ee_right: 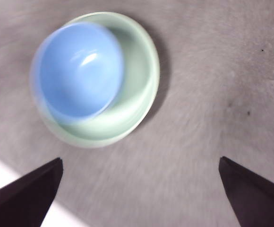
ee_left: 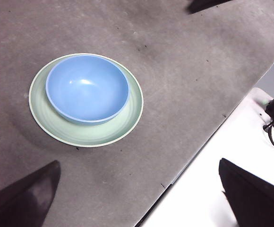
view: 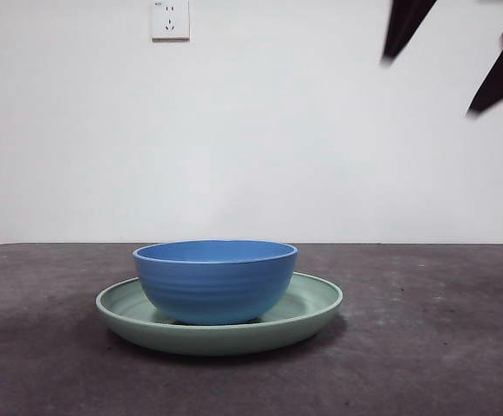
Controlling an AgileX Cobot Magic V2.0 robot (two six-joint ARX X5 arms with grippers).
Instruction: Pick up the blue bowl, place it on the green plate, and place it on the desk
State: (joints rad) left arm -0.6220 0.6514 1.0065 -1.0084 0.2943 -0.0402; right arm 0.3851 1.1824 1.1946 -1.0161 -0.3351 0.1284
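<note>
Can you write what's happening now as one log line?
blue bowl: sitting in green plate | plate: on desk | left gripper: open, empty | right gripper: open, empty

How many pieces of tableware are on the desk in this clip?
2. The blue bowl sits inside the green plate, off-centre, and the plate rests flat on the desk. Nothing else shows, though the bowl hides part of the plate's floor.

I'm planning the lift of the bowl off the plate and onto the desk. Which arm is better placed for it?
Probably the right. Its wrist view shows the round blue bowl on the shallow mint-green plate larger and closer than the left wrist view does, with the right gripper open. The left gripper hangs near the dark speckled desk edge.
</note>
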